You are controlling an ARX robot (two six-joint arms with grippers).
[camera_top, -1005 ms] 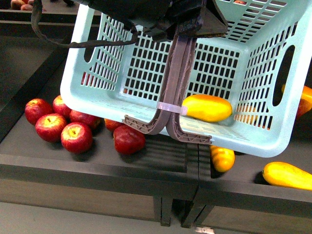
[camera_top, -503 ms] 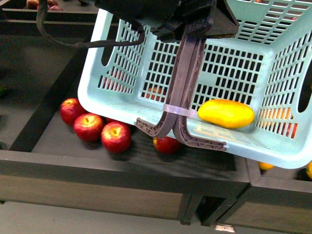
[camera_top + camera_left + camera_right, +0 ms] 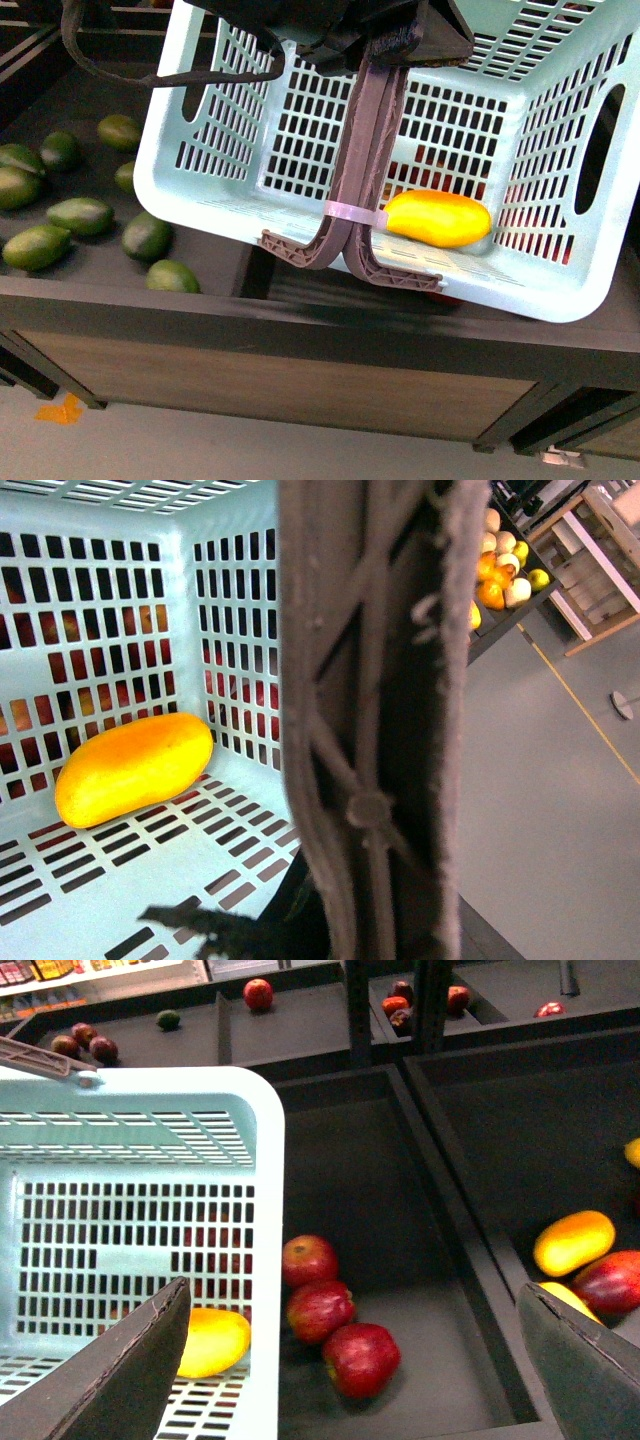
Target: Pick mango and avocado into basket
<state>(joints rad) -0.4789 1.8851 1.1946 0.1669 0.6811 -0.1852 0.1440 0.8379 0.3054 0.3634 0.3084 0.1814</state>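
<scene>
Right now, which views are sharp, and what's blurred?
Front view: evenly lit, sharp on the yellow oval mango in the light teal slotted basket. Left wrist view: the brown swing handles fill the centre, out of focus. Right wrist view: mostly sharp; fingers of the right gripper blurred.

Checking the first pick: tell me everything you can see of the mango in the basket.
The mango is an elongated oval, smooth, yellow shading to orange, unmarked where visible. It lies on its side, alone, on the slotted floor of the tilted teal basket, close to a lattice wall.
</scene>
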